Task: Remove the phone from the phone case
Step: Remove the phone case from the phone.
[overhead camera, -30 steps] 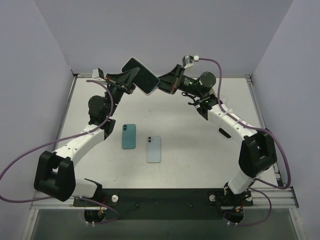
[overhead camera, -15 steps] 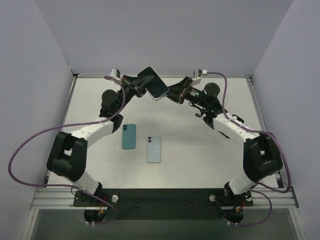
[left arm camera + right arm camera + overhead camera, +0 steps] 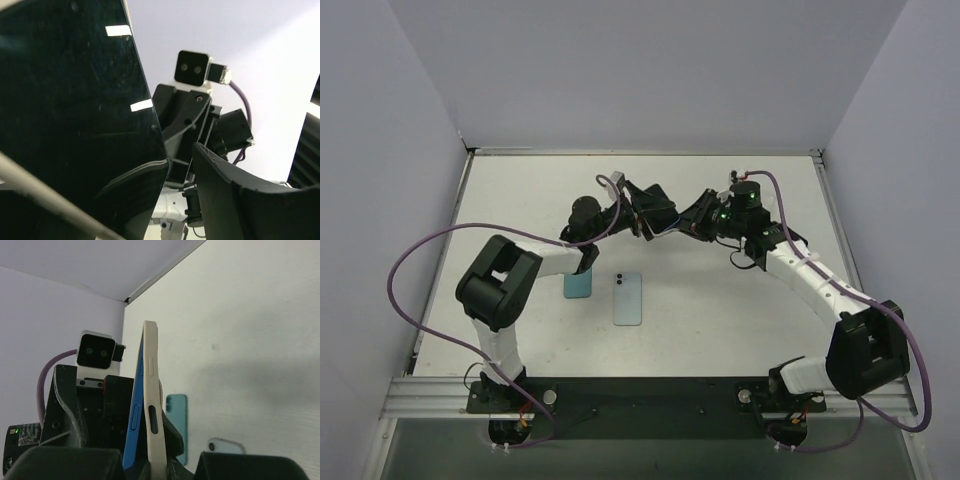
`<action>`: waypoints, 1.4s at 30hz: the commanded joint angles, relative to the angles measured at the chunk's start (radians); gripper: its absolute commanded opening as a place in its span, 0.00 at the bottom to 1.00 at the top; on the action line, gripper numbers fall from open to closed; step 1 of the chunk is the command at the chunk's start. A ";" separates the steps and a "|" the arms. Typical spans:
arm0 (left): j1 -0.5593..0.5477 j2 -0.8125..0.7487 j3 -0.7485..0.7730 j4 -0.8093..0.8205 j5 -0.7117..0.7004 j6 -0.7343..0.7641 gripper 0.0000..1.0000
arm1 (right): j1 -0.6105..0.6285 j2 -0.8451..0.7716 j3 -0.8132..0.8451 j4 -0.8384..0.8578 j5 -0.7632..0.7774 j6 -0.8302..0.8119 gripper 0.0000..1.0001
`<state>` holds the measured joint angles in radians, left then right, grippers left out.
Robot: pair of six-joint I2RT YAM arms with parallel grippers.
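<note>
Peeling needs two firm grips: your right tool is clamped on the phone case at upper centre of the overhead frame; the left tool stands with jaws apart — close them on the blue phone alone, then pull slowly.

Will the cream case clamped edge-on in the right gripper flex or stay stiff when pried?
Probably flexes somewhat: the cream case is a thin shell with a cut-out slot. Its smooth edge may slip in the right gripper. The blue phone inside likely stays rigid.
</note>
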<state>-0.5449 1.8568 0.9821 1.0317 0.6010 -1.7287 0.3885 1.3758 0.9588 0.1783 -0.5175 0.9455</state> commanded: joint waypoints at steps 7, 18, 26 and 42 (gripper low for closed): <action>0.002 -0.033 -0.101 0.286 0.095 0.035 0.74 | -0.053 -0.055 0.073 -0.425 0.431 -0.309 0.00; 0.077 -0.217 -0.218 -0.269 0.020 0.355 0.73 | 0.012 0.038 0.167 -0.557 0.684 -0.451 0.00; 0.054 -0.308 -0.109 -0.662 -0.106 0.534 0.74 | 0.203 0.169 0.251 -0.617 0.858 -0.518 0.00; 0.033 -0.140 -0.125 -0.512 -0.044 0.509 0.82 | 0.279 0.391 0.212 -0.470 0.555 -0.445 0.00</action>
<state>-0.5060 1.6711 0.8452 0.4309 0.5343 -1.2198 0.6758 1.7065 1.1873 -0.3454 0.1913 0.4698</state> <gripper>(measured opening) 0.829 0.112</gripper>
